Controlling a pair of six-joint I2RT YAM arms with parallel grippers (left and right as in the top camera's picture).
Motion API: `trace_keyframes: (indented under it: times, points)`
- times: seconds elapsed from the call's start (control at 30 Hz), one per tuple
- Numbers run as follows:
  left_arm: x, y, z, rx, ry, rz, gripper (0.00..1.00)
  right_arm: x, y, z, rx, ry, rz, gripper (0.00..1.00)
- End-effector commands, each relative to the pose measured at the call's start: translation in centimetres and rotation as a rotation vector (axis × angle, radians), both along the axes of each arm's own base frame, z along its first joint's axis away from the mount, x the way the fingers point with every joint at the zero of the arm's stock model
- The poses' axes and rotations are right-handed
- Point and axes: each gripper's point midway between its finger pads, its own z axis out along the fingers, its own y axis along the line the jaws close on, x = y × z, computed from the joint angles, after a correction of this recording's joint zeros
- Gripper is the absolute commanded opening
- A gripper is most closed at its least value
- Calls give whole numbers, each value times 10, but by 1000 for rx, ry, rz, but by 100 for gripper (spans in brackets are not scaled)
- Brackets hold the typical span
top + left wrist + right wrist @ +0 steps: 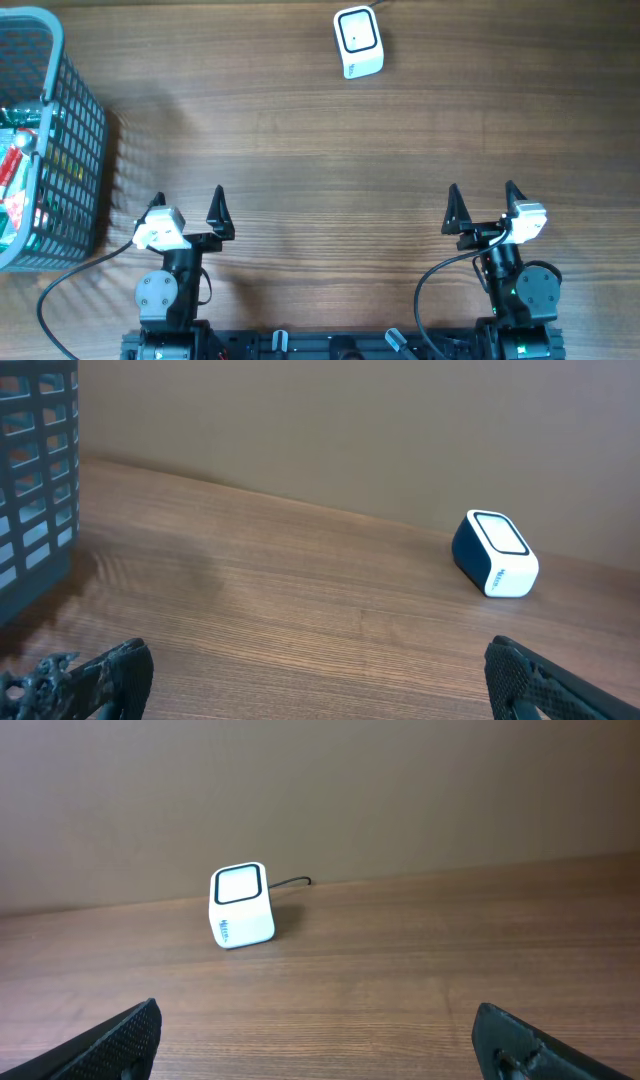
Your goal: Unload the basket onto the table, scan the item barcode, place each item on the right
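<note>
A white barcode scanner [357, 42] with a dark window stands at the far middle of the wooden table; it also shows as the scanner [494, 553] in the left wrist view and the scanner [241, 906] in the right wrist view. Packaged items [18, 170] lie inside a grey basket [75, 120] at the far left. My left gripper [188, 198] rests open near the front edge, right of the basket, nothing between its fingers. My right gripper [483, 194] stands open at the front right, also with nothing in it. Both are far from the scanner.
The basket's mesh wall [35, 470] fills the left edge of the left wrist view. A thin cable [292, 881] runs from the scanner toward the back. Bare wood [330, 170] lies between the grippers and the scanner.
</note>
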Motion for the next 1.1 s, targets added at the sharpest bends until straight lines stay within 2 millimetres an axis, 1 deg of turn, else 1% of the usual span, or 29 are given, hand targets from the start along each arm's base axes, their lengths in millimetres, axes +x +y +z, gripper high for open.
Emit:
trace_keyframes:
  times: [0.0,0.5,0.53,0.57,0.6,0.67,0.7,0.73,0.77,0.83,0.9,0.97,1.03,1.07]
  points:
    - [0,1,-2,-5,6,9,100,0,0,-1,6,3,-1,100]
    - [0,2,-2,-4,6,13,100,0,0,-1,6,3,-1,100]
    - [0,4,-1,0,5,23,100,0,0,-1,6,3,-1,100]
    - [-1,15,1,7,-2,86,100,0,0,-1,6,3,-1,100]
    - [-1,17,5,7,-22,98,100,0,0,-1,6,3,-1,100]
    - [-2,10,28,-1,-85,62,100,0,0,-1,6,3,-1,100]
    - [-5,2,49,-7,-117,13,100,0,0,-1,6,3,0,100]
    - [-9,-3,65,-8,-139,-19,100,0,0,-1,6,3,-1,100]
    - [-15,-5,86,-18,-166,-26,100,0,0,-1,6,3,-1,100]
    - [-31,-4,141,-29,-195,-26,100,0,0,-1,6,3,0,100]
    - [-41,-4,177,-29,-166,-26,100,0,0,-1,6,3,0,100]
    - [-46,-6,218,-30,-69,-33,100,0,0,-1,6,3,-1,100]
    - [-42,-6,249,-31,61,-34,100,0,0,-1,6,3,0,100]
    - [-38,-7,257,-32,118,-34,100,0,0,-1,6,3,-1,100]
